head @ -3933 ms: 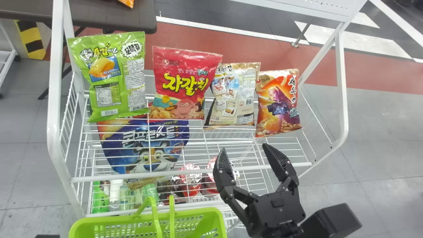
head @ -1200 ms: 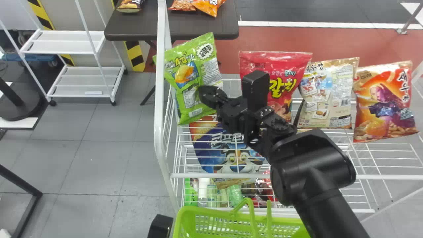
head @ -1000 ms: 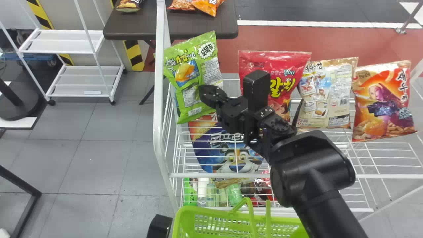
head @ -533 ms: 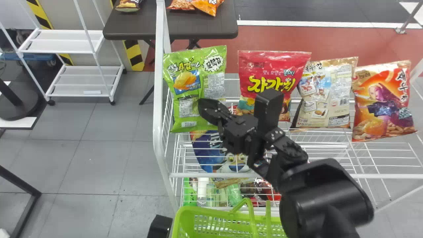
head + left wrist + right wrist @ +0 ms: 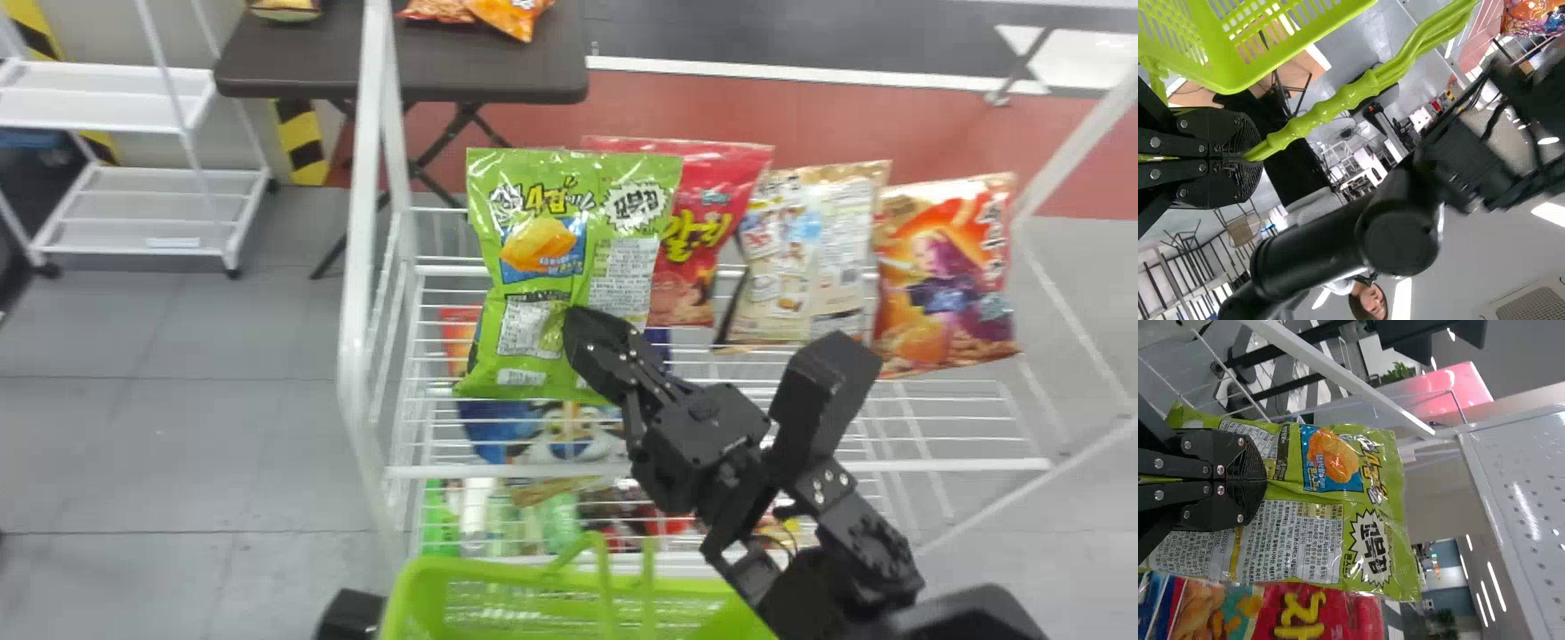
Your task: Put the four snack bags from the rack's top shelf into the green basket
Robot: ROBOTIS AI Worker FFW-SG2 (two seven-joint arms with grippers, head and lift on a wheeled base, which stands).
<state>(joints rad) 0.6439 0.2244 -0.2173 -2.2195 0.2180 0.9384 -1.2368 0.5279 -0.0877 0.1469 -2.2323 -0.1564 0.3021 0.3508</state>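
Grey floor (image 5: 178,373) is seen behind the rack (image 5: 363,267); a green snack bag (image 5: 542,249) is pinched by the right end effector (image 5: 582,333), the basket handle (image 5: 1351,95) by the left end effector (image 5: 1248,157).

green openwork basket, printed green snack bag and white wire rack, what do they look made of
The basket is likely moulded plastic with a slight sheen: even colour, regular slots. The snack bag looks like thin, glossy plastic film, given its crinkled edge; any foil lining is unclear. The rack is probably painted or coated metal, from its slim, straight wires.
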